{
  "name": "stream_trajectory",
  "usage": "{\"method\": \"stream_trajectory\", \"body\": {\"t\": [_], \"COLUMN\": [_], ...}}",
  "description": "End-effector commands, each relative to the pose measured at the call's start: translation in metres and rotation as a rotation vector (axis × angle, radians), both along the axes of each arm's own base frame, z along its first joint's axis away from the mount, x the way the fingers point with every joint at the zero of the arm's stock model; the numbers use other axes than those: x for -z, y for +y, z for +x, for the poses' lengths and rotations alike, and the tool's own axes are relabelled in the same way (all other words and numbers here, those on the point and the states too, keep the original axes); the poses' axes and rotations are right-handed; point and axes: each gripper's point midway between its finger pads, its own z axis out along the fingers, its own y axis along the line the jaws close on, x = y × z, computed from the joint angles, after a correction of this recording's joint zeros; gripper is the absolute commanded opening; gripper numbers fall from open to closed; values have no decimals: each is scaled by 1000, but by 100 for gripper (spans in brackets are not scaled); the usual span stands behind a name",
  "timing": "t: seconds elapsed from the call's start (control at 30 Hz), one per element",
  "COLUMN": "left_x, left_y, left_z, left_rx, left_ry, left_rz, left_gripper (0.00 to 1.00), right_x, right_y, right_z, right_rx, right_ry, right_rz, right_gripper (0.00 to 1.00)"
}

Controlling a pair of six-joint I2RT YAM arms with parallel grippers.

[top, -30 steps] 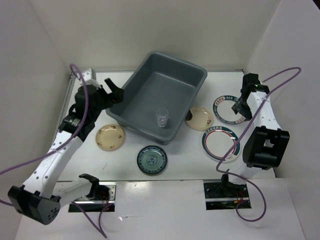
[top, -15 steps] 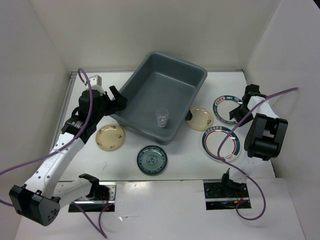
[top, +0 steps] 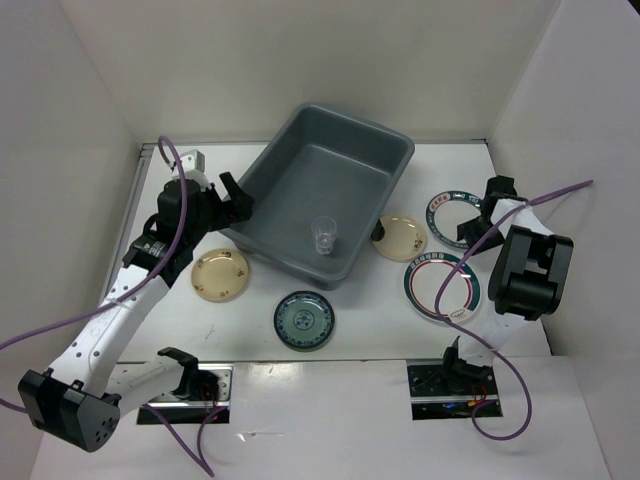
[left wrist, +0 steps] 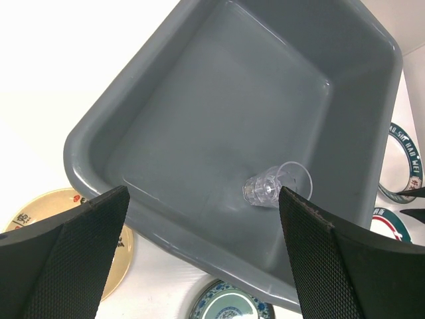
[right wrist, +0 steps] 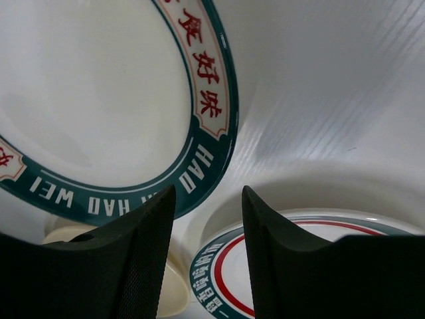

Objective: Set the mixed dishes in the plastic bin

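My left arm (top: 105, 330) and right arm (top: 525, 220) wear smooth white shells, the left one dotted with small dark screws. Each has a chunky black joint housing (top: 530, 272) with rounded corners. A thin purple cable (top: 565, 188) loops along each arm. My left pincer (top: 237, 196) and right pincer (right wrist: 207, 219) are black. Their fingers (left wrist: 66, 259) are broad wedges faced with a fine mesh texture. My black bases (top: 190, 372) sit on metal plates at the tabletop's (top: 320, 430) near edge.
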Motion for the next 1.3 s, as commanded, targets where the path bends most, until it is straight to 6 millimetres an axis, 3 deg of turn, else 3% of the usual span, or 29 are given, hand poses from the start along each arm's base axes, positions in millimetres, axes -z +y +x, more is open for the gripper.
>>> {"method": "stream_trajectory", "body": {"t": [0.0,0.13,0.43,0.6,0.93,1.27], "left_x": [-16,-13,-23,-22,-24,-28], "left_y": [1,-1,-3,-2,-2,-4], "left_z": [7,8,9,7,6,1], "left_rx": [5,14,26,32,47,67], "left_ry": [-62,-53,-72,-67,-69,-76], "left_rz": [11,10,10,30,44,34], "left_gripper": [100,100,100,100,100,100], "right_x": [-6,-5,-7,-13,-13,0], "right_y": [-11,-9,15,15,12,16], "right_z": [5,8,20,24,1,-2], "right_rx": [85,121,189,252,375,415], "right_ry": [-55,-81,-155,-190,-201,-173], "right_rz": [-55,-60,-72,-122,-168,-137], "right_gripper": [50,50,49,46,43,43]}}
